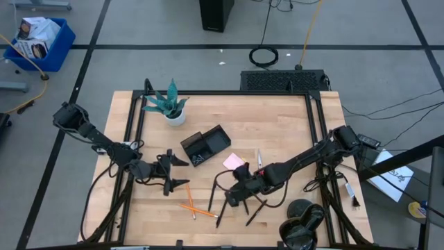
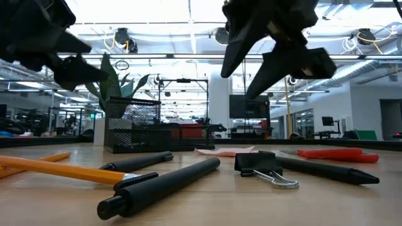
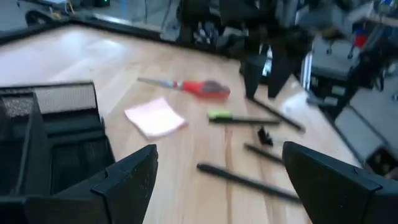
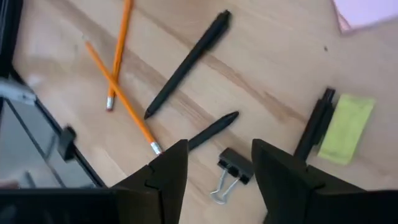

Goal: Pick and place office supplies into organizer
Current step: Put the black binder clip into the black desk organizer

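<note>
Hovering above a binder clip [image 4: 229, 174], right claw [image 4: 219, 167] open.

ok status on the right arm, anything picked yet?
Right gripper open, empty, hovering over the binder clip. Left gripper open, waiting near the organizer. Pens and pencils on the table, none picked. Nothing blocking.

Grey taped floor [image 1: 139, 62], blue bin [image 1: 43, 43]

A potted green plant [image 1: 169, 106] stands near the far edge of my tabletop [image 1: 277, 114]. On the floor beyond sits a blue bin [image 1: 40, 43].
</note>
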Available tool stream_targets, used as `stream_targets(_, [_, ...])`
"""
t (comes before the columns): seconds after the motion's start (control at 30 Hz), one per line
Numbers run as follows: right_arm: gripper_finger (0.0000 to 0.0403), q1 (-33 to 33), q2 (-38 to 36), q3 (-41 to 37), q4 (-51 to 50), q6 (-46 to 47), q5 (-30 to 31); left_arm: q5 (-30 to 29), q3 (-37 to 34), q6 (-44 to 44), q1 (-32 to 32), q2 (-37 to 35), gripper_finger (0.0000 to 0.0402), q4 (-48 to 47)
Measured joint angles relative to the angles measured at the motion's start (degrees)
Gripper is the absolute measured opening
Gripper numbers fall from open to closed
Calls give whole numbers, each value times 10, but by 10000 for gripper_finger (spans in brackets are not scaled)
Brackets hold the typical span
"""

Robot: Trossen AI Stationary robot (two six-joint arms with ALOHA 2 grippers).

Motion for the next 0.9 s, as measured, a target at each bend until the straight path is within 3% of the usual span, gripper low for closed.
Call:
stream_targets(0.37, [169, 15, 25, 4, 31, 137, 2, 32, 0, -7, -4, 0, 349, -98])
stream_targets(0.6, [169, 32, 97, 72, -9, 163, -12, 60, 0, -7, -4, 0, 349, -108])
stream_targets(0.73, [169, 36, 136, 141, -74, 162, -23, 61, 0, 5, -3, 0, 349, -106])
stream_targets(0.9, [169, 36, 163, 223, -227, 149, -30, 64, 0, 11, -3, 0, 349, -106])
